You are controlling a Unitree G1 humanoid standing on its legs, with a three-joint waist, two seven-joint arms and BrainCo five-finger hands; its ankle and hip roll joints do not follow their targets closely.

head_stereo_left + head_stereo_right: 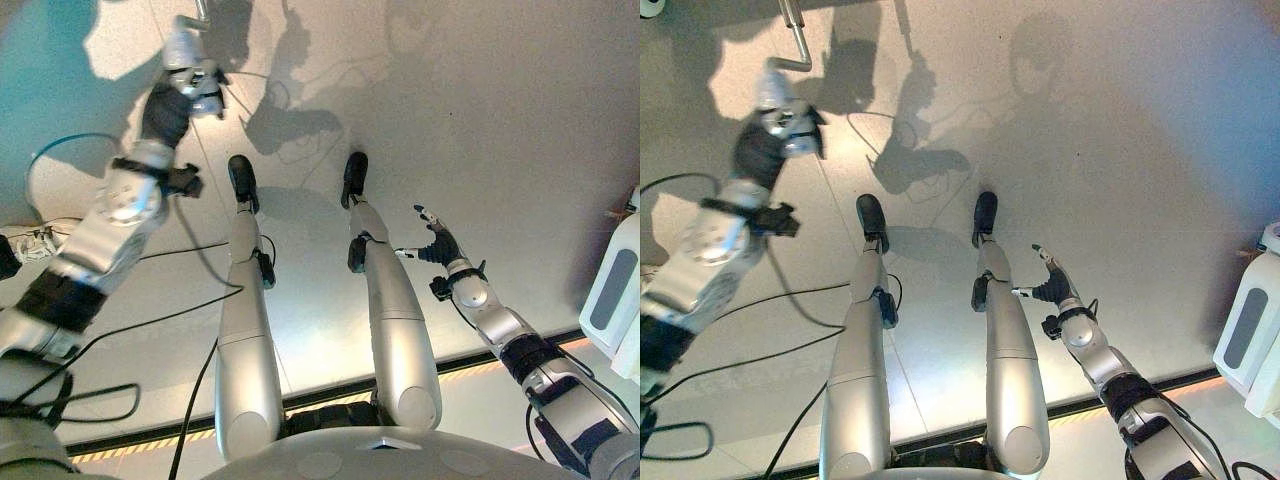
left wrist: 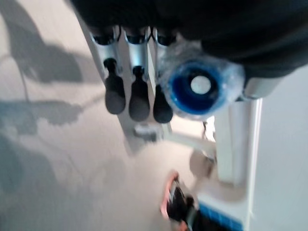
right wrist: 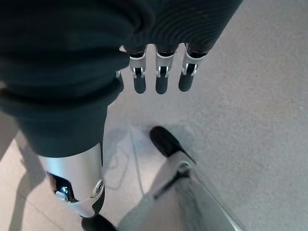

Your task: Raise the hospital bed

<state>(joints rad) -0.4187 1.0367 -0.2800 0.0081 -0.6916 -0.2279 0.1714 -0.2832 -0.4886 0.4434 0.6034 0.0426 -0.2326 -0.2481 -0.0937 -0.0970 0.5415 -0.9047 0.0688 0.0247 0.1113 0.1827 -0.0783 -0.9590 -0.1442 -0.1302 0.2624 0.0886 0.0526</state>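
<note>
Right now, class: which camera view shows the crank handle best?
The right eye view: the bent metal crank rises clear above the left hand, which grips its handle. The left eye view crops it at the top edge. The left wrist view shows its blue end, blurred.

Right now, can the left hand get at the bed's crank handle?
Probably yes: the left hand is already up at the crank handle, fingers curled beside its blue-capped end. Nothing stands between them. The right hand hangs open, low at the side.

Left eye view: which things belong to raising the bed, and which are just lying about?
Job: crank handle, gripped by left hand.
Lying about: white container at the right edge; right hand, open and idle.
</note>
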